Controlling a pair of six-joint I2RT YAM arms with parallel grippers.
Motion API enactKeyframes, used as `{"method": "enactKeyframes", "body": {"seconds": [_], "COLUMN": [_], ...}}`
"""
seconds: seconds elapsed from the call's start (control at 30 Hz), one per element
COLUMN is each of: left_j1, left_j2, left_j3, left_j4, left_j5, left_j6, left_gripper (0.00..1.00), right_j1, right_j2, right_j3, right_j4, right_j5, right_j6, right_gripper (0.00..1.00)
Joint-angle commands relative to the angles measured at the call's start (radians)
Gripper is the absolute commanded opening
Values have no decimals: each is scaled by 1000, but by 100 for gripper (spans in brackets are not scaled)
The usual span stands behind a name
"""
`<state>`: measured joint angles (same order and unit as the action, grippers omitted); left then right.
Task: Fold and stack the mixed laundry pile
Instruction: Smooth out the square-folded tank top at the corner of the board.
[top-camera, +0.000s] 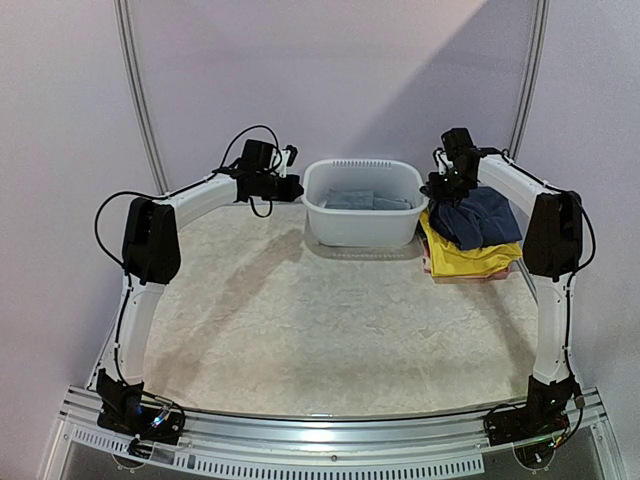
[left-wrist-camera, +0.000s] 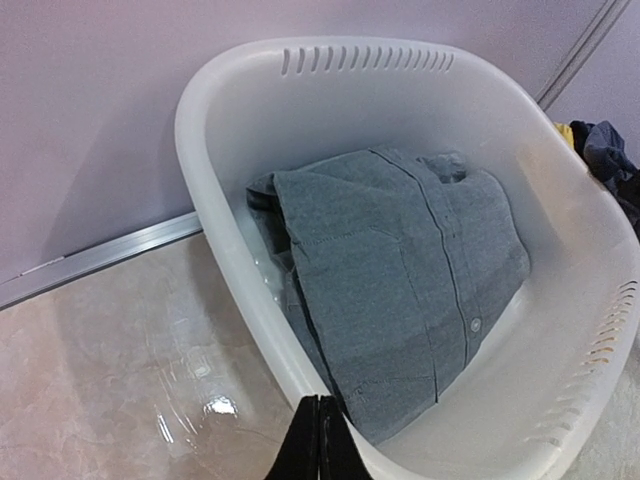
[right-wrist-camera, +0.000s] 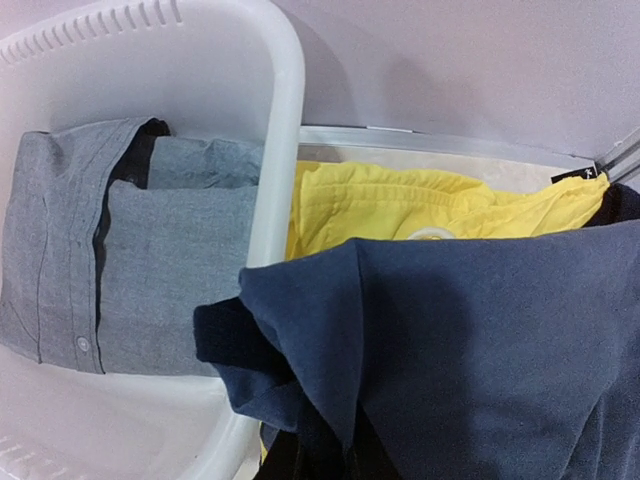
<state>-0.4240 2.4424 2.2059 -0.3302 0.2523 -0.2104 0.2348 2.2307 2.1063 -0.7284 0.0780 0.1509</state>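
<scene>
The laundry pile lies on the table right of the white basin (top-camera: 360, 230). A navy garment (top-camera: 482, 218) is on top of a yellow one (top-camera: 465, 262), with a reddish edge (top-camera: 428, 266) under them. My right gripper (top-camera: 441, 190) is at the pile's left end, shut on a bunched fold of the navy garment (right-wrist-camera: 470, 340), which drapes over its fingers (right-wrist-camera: 300, 468) and hides most of them. The yellow cloth (right-wrist-camera: 400, 205) shows behind. A folded grey buttoned garment (left-wrist-camera: 400, 290) lies inside the basin. My left gripper (left-wrist-camera: 318, 402) is shut and empty, just by the basin's left rim.
The basin (right-wrist-camera: 282, 150) stands against the back wall, touching the pile's left side. A metal rail (left-wrist-camera: 100, 255) runs along the wall's foot. The table's right edge (top-camera: 528, 285) lies just past the pile.
</scene>
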Motion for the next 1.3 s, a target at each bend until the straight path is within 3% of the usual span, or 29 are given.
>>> {"method": "enactKeyframes", "body": {"seconds": [0.0, 0.13, 0.37, 0.73, 0.87, 1.0, 1.07, 1.2, 1.27], "left_j1": [-7, -3, 11, 14, 13, 13, 13, 10, 9], "left_j2": [-25, -59, -169, -247, -262, -273, -276, -289, -297], "left_j3": [-58, -105, -247, -354, -370, -384, -388, -400, -408], "left_j4": [-24, -26, 16, 84, 87, 86, 89, 93, 94], "left_j5": [-15, -82, -187, -153, -141, -135, -129, -116, -111], "left_j6": [7, 11, 8, 9, 9, 8, 5, 1, 0], "left_gripper": [0, 0, 0, 2, 3, 3, 4, 6, 8], "right_j1": [-5, -13, -11, -9, -9, -9, -10, -10, -10], "right_j2": [-14, -1, 41, 187, 215, 229, 235, 223, 190], "right_j3": [19, 18, 27, 156, 167, 170, 169, 163, 151], "right_j4": [11, 20, 62, 104, 111, 122, 127, 135, 131], "right_j5": [49, 89, 85, 125, 210, 168, 123, -42, -99], "right_j6": [-1, 17, 50, 116, 170, 195, 201, 168, 154], "right_gripper": [10, 3, 0, 0, 0, 2, 8, 41, 50]}}
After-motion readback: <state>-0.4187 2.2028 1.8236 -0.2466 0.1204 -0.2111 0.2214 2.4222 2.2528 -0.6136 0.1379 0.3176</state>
